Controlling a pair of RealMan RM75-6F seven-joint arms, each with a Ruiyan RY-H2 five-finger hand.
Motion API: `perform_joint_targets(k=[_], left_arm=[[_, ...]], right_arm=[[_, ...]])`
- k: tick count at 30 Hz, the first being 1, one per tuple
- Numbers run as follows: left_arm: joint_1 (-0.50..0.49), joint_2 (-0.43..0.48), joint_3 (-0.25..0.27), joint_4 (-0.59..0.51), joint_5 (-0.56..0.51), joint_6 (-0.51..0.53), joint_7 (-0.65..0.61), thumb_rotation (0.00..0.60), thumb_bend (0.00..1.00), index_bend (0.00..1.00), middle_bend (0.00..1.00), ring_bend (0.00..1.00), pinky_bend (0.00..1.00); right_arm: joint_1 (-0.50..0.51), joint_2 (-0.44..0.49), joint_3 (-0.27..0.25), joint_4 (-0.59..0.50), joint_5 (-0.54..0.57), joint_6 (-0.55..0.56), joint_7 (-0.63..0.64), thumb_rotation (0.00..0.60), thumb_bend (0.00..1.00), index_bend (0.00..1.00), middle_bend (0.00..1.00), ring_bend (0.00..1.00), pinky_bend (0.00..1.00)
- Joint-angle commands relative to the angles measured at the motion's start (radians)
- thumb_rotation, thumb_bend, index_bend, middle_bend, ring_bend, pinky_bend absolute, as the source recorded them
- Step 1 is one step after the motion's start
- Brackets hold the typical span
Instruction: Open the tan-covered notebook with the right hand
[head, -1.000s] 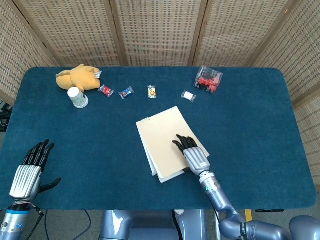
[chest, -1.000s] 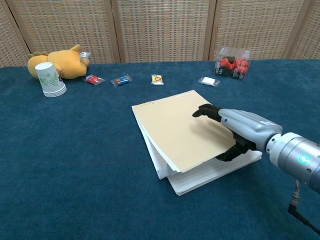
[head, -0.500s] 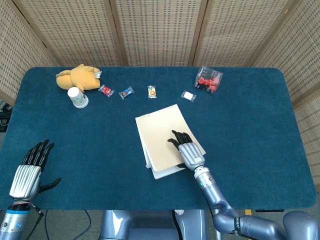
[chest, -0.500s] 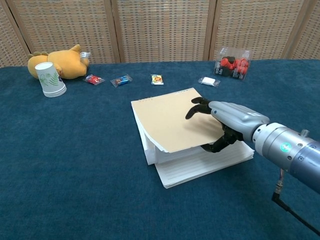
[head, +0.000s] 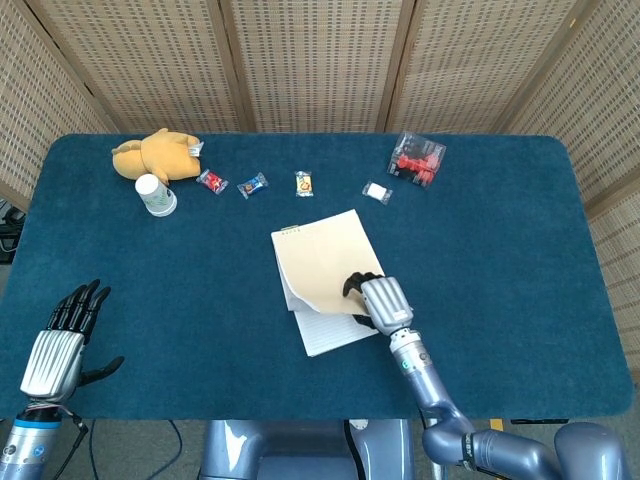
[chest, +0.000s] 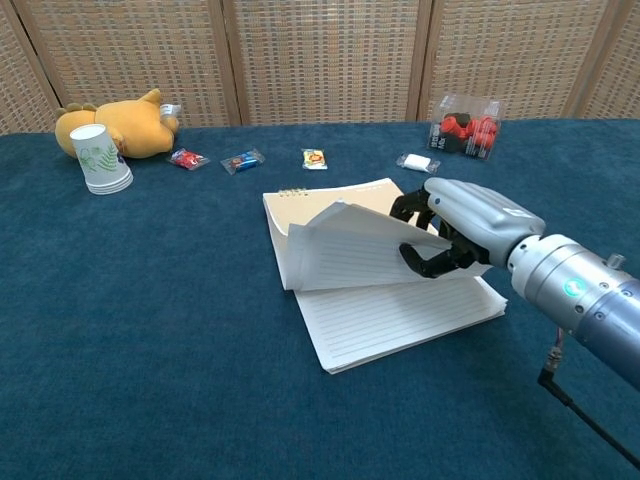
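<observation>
The tan-covered notebook (chest: 345, 250) lay near the middle of the blue table (head: 500, 250), its cover and some pages lifted off the lined sheets below. The right hand (chest: 455, 228) reached in from the right side with the forearm low over the table. Its dark fingers (chest: 425, 262) curled over the raised edge of the cover while the silver back of the hand sat above it, so the hand gripped the lifted cover. From the head view the thumb's place was hidden; it seemed to be under the cover.

The left hand (head: 60, 340) hovered off the table's near-left corner, fingers spread and pointing away, holding nothing.

Along the far side lay a yellow plush toy (chest: 125, 120), a paper cup (chest: 100, 160) touching it, and a clear box of red items (chest: 465, 125).
</observation>
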Motion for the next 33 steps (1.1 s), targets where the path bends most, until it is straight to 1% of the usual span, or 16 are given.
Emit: perform_joint_targets(k=[1, 8, 11, 17, 25, 29, 33], left_arm=[[0.0, -0.001, 0.0, 0.0, -0.002, -0.001, 0.001, 0.6, 0.16, 0.0, 0.0, 0.0, 0.09], [0.0, -0.004, 0.002, 0.0, 0.003, 0.001, 0.009, 0.6, 0.16, 0.0, 0.0, 0.0, 0.09], [0.001, -0.006, 0.005, -0.002, 0.01, 0.004, 0.016, 0.6, 0.16, 0.0, 0.0, 0.0, 0.09], [0.003, -0.009, 0.007, -0.004, 0.016, 0.009, 0.027, 0.6, 0.16, 0.0, 0.0, 0.0, 0.09], [0.003, -0.014, 0.008, 0.0, 0.018, 0.009, 0.038, 0.6, 0.16, 0.0, 0.0, 0.0, 0.09], [0.004, -0.015, 0.009, -0.002, 0.021, 0.01, 0.044, 0.6, 0.16, 0.0, 0.0, 0.0, 0.09], [0.005, -0.014, 0.011, -0.005, 0.028, 0.016, 0.046, 0.6, 0.16, 0.0, 0.0, 0.0, 0.09]], right_arm=[[-0.008, 0.016, -0.011, -0.008, -0.025, 0.024, 0.014, 0.6, 0.76, 0.66, 0.55, 0.49, 0.61], [-0.047, 0.073, -0.067, -0.057, -0.084, 0.077, 0.039, 0.6, 0.76, 0.68, 0.57, 0.51, 0.63], [-0.069, 0.112, -0.103, -0.079, -0.115, 0.096, 0.058, 0.6, 0.76, 0.68, 0.57, 0.51, 0.63], [-0.105, 0.19, -0.155, -0.119, -0.169, 0.134, 0.083, 0.6, 0.76, 0.68, 0.57, 0.51, 0.63], [-0.155, 0.288, -0.21, -0.169, -0.226, 0.192, 0.098, 0.6, 0.76, 0.69, 0.58, 0.51, 0.63], [-0.19, 0.32, -0.247, -0.203, -0.25, 0.219, 0.092, 0.6, 0.76, 0.69, 0.57, 0.51, 0.63], [-0.224, 0.333, -0.289, -0.222, -0.281, 0.247, 0.086, 0.6, 0.76, 0.69, 0.57, 0.51, 0.63]])
